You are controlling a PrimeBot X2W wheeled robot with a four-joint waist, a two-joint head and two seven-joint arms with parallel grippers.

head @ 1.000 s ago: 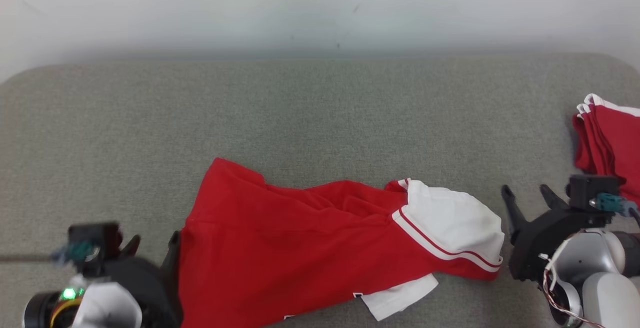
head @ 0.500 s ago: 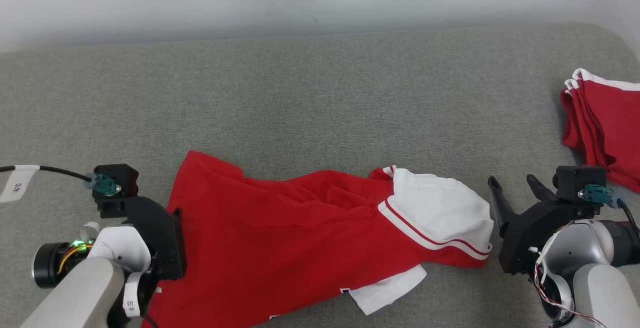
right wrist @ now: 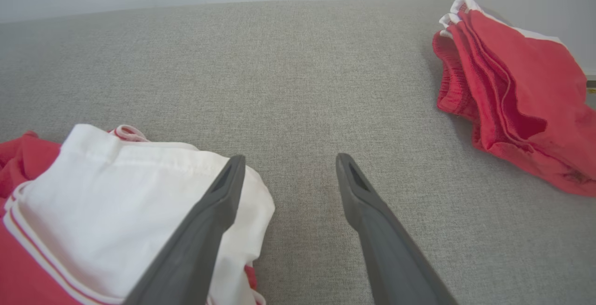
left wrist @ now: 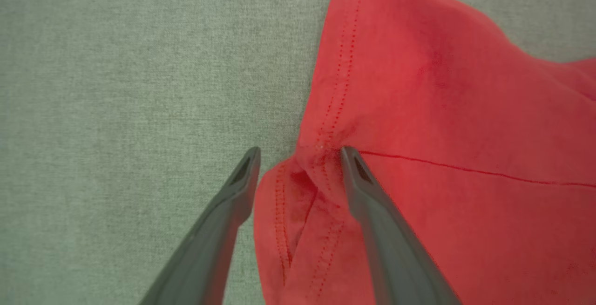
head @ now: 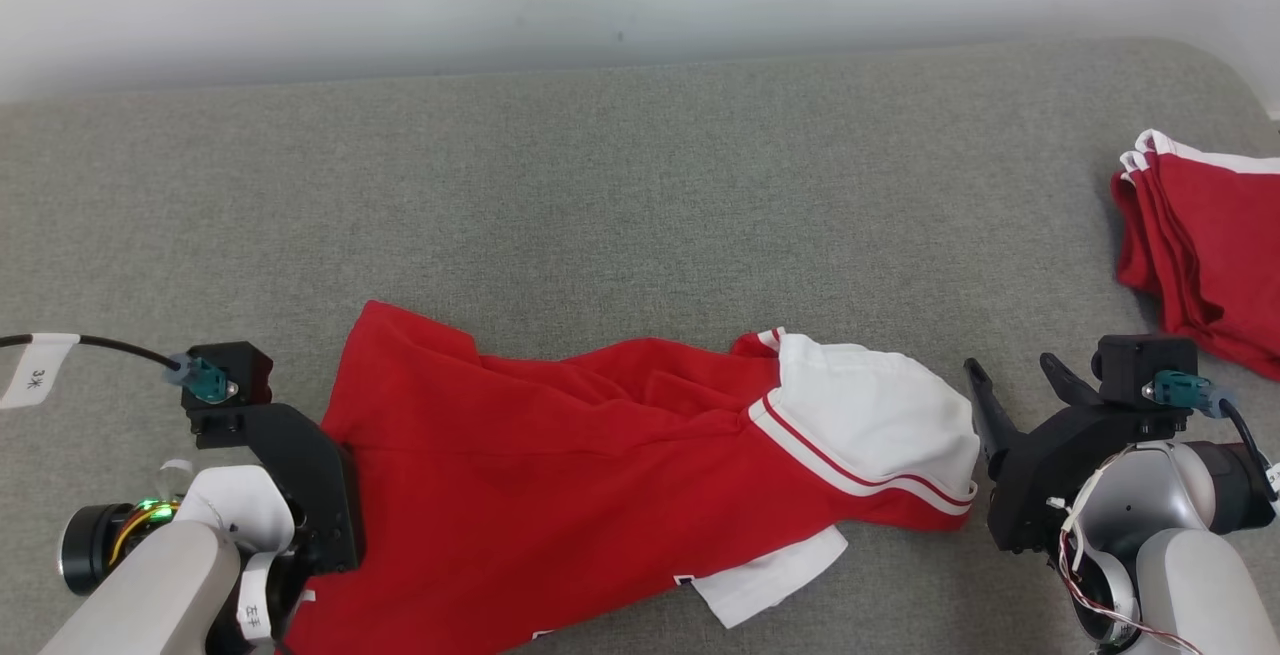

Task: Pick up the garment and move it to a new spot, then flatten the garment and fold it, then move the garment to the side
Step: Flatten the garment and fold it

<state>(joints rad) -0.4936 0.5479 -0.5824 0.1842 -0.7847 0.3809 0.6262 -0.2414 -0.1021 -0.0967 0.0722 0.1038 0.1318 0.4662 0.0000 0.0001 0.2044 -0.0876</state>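
At the stitched side hem of the red-and-white fabric garment [head: 560,475], likely limp and light, pinch the bunched fold your spread left gripper [left wrist: 300,151] straddles; your right gripper [right wrist: 289,158] gapes too

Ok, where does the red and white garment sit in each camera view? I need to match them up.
Head view: the garment lies across the lower middle.
Left wrist view: its red cloth covers the right side, and the open left end effector straddles its edge.
Right wrist view: its white panel is at lower left, beside the right end effector.
Shared landmark: the grey fabric surface under it.
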